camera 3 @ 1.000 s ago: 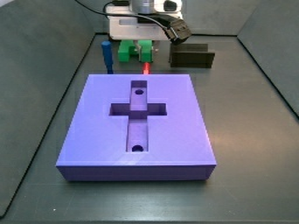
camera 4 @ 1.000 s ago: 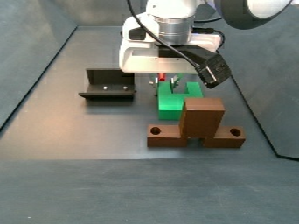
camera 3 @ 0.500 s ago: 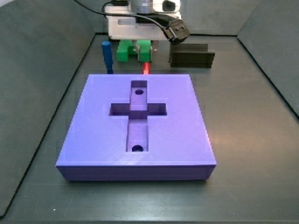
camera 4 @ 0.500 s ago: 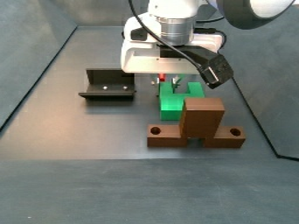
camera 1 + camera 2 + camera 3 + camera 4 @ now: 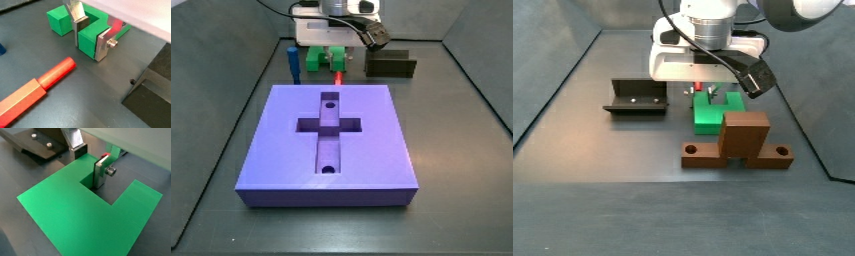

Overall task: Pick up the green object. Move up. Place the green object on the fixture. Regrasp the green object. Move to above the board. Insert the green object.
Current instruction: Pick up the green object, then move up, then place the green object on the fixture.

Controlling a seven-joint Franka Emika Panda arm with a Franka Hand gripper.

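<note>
The green object (image 5: 59, 21) is a bright green U-shaped piece lying flat on the dark floor, seen in both side views (image 5: 331, 56) (image 5: 711, 117). My gripper (image 5: 91, 39) is down at it. One silver finger (image 5: 102, 46) presses the outer face of one arm and the other finger (image 5: 77, 14) stands in the notch. In a wrist view the piece fills the frame (image 5: 67, 210) with my gripper (image 5: 87, 164) shut across that arm. The fixture (image 5: 392, 66) (image 5: 636, 98) sits beside it on the floor. The purple board (image 5: 365, 150) lies nearer the camera.
A red peg (image 5: 40, 85) lies on the floor close to the green piece, also visible in a side view (image 5: 337, 76). A blue peg (image 5: 290, 62) stands upright next to my gripper. An orange-brown wooden block (image 5: 743, 140) sits near the green piece. Dark walls enclose the floor.
</note>
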